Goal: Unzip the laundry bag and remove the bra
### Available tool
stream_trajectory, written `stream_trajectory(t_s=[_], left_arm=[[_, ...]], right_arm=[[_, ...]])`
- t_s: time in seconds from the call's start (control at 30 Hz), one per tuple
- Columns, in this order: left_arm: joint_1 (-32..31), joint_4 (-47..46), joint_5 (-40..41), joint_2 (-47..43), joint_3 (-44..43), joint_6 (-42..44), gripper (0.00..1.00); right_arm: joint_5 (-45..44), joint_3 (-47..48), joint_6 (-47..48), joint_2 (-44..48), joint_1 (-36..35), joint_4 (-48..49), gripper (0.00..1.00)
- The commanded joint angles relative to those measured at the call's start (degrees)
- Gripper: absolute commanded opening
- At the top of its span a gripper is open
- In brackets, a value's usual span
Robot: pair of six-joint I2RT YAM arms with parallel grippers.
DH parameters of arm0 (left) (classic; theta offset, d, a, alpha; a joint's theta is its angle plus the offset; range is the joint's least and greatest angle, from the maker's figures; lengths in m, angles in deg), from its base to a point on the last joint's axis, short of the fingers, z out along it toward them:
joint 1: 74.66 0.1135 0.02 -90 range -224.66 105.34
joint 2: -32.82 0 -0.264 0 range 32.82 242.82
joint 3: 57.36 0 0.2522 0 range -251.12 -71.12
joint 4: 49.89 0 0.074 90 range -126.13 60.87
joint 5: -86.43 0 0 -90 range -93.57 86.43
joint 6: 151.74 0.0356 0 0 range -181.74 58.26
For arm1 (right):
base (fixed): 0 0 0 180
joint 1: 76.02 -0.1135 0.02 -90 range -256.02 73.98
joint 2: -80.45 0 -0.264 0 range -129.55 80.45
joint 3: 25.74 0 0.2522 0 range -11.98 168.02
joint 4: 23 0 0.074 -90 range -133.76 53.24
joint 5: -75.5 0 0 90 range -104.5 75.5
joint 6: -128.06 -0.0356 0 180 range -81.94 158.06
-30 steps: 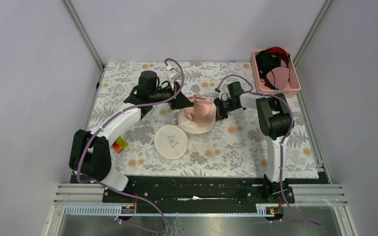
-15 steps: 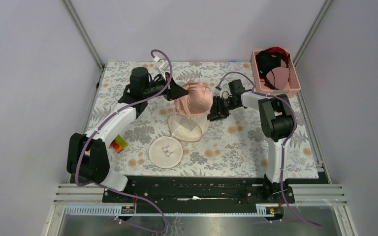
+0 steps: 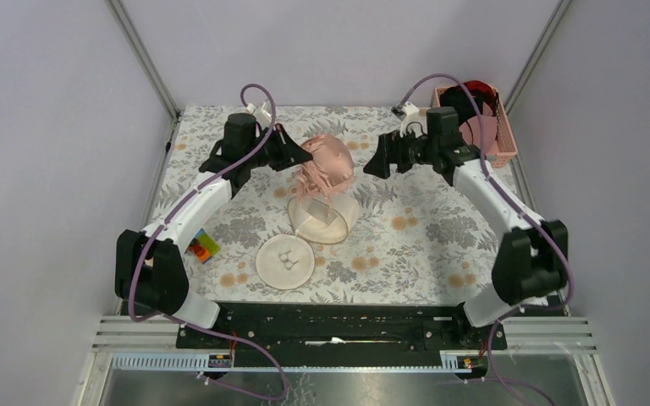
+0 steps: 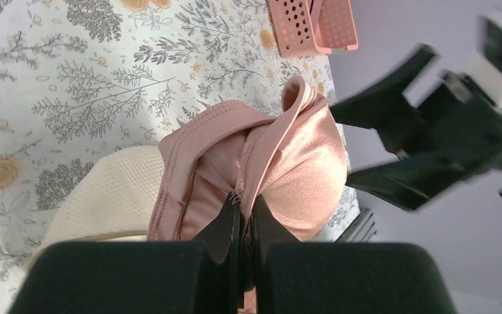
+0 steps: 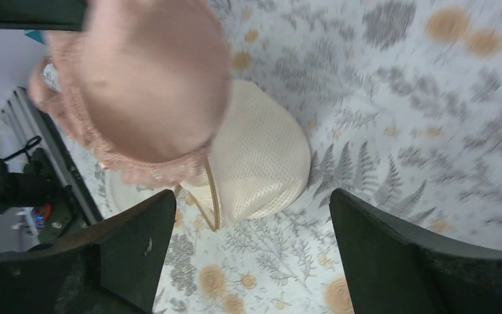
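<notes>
You're pinching the bra (image 3: pixel 326 165) tight in your left gripper (image 4: pixel 242 216) over the unzipped laundry bag (image 3: pixel 323 218), right gripper (image 3: pixel 374 161) gaping empty, so be raising it well clear before swinging aside.

Over the laundry bag (image 3: pixel 326 223), perhaps just clear of it, the bra (image 3: pixel 326 165); basket (image 3: pixel 509 149) in the far-right corner.
</notes>
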State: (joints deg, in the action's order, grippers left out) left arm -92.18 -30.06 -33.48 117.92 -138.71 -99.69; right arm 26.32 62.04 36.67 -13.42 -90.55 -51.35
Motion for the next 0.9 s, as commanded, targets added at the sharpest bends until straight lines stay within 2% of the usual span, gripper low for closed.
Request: stream_trajectory(t_s=[0.0, 0.1, 0.2, 0.33, 0.5, 0.63, 0.8, 0.87], left_arm=[[0.4, 2.6, 2.8, 0.3, -5.2, -9.8, 0.0], [0.9, 6.6, 2.0, 2.2, -8.2, -10.7, 0.0], [2.0, 6.6, -5.6, 5.2, -10.3, -12.1, 0.0], [2.4, 8.8, -14.6, 9.2, -12.9, -11.9, 0.0], [2.5, 7.8, -16.9, 9.3, -12.0, -12.3, 0.0], [2.5, 7.9, -18.4, 10.0, -12.2, -12.2, 0.0], [2.5, 8.0, -18.6, 10.0, -12.0, -12.2, 0.0], [2.5, 8.3, -18.6, 10.0, -12.2, -11.8, 0.0]], right_arm=[[-6.9, -2.8, 8.9, 9.2, -4.1, 6.5, 0.95], [-10.5, -5.3, 14.0, 13.7, -9.8, 9.5, 0.97], [-12.9, -10.5, 25.0, 17.1, -15.3, 13.3, 0.97], [-11.4, -16.5, 37.1, 21.0, -17.2, 22.1, 0.97], [-12.8, -21.2, 51.5, 23.0, -21.5, 25.5, 0.96], [-18.8, -24.7, 55.1, 23.0, -25.3, 33.9, 0.92], [-21.5, -25.9, 57.8, 22.0, -26.7, 38.5, 0.86], [-22.7, -25.3, 57.7, 21.4, -26.7, 39.9, 0.8]])
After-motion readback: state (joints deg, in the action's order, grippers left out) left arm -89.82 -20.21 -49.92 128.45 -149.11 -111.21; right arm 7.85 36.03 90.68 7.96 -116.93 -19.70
